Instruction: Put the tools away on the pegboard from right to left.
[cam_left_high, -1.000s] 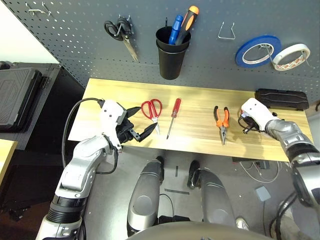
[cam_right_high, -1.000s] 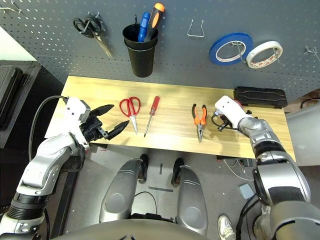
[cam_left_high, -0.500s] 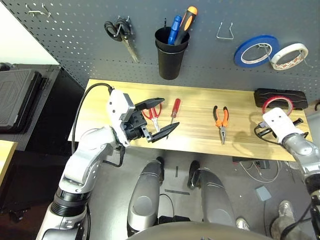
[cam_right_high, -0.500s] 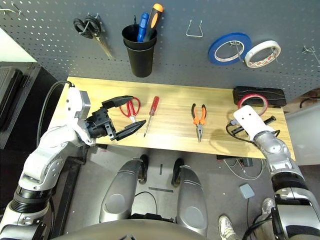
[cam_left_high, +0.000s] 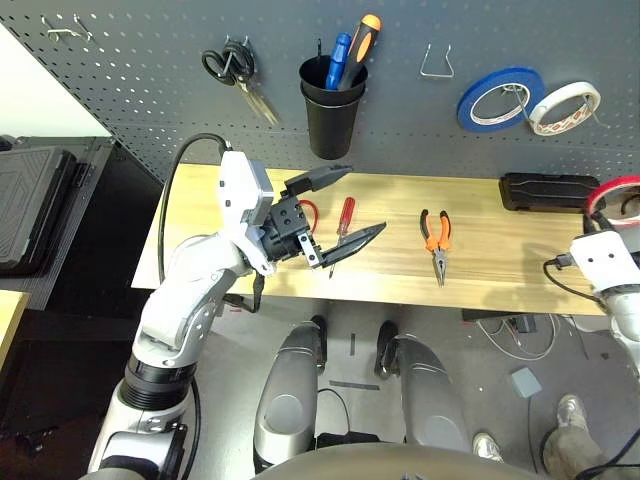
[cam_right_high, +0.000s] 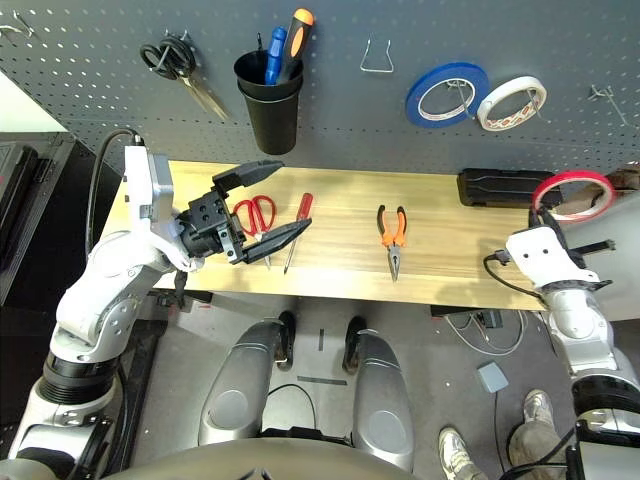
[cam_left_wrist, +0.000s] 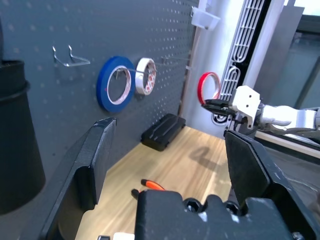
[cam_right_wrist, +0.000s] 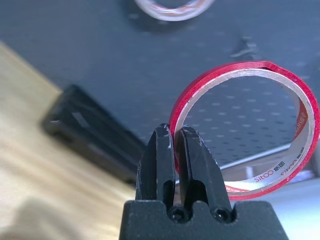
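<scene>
Thin red tape ring (cam_right_wrist: 247, 127) pinched by its rim in the clamped right gripper (cam_right_wrist: 175, 145), up off the wooden table's (cam_right_high: 440, 262) right end before the dark grey pegboard (cam_right_high: 90, 60), left gripper (cam_left_high: 335, 205) spread wide, empty, above red-handled scissors (cam_right_high: 254, 212), slim red-handled screwdriver (cam_right_high: 296, 228), orange-and-black-handled pliers (cam_right_high: 391, 232) lying flat.

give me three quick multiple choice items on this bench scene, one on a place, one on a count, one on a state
1. Where is the red tape ring?
A. flat on the table
B. pinched in the right gripper
C. hung beside the blue tape

2. How many tape rolls hang on the pegboard?
A. two
B. three
C. none

3. How are the left gripper fingers?
A. shut on the pliers
B. shut on nothing
C. spread wide, empty

Key:
1 B, the right wrist view shows its fingers closed on the ring's edge.
2 A, only the blue tape and white tape hang there.
3 C, its fingers stand apart above the table.
</scene>
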